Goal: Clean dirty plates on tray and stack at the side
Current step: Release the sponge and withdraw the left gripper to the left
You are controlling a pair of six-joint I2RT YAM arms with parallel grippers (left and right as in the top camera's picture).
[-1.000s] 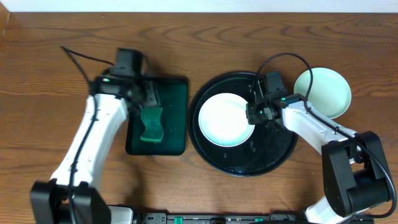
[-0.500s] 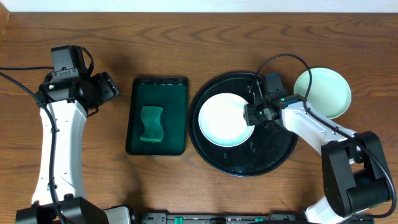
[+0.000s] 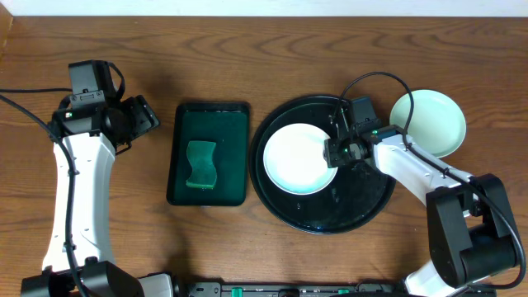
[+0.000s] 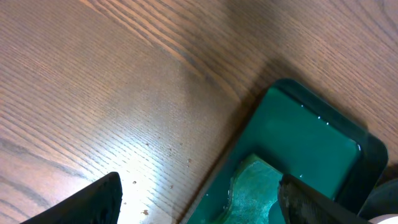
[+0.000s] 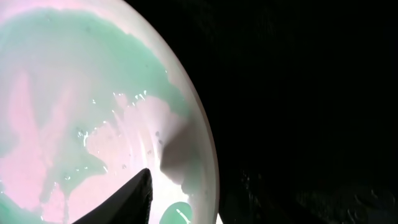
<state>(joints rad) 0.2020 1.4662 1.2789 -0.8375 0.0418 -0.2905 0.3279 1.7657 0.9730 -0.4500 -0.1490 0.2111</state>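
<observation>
A white plate with pale green smears lies in the left part of the round black tray. My right gripper is at the plate's right rim. In the right wrist view one finger hangs over the smeared plate, a little apart from the rim. The other finger is lost against the black tray. A pale mint plate sits on the table to the right of the tray. A third plate does not show. My left gripper is open and empty, left of the sponge's tray.
A wavy green sponge lies in a dark green rectangular tray left of the black tray. Both show in the left wrist view: the sponge, the tray, with my open left gripper over the wood beside its edge.
My left arm has pulled back from over the green tray to the far left, leaving the sponge there. My right gripper has stayed at the plate's rim.
</observation>
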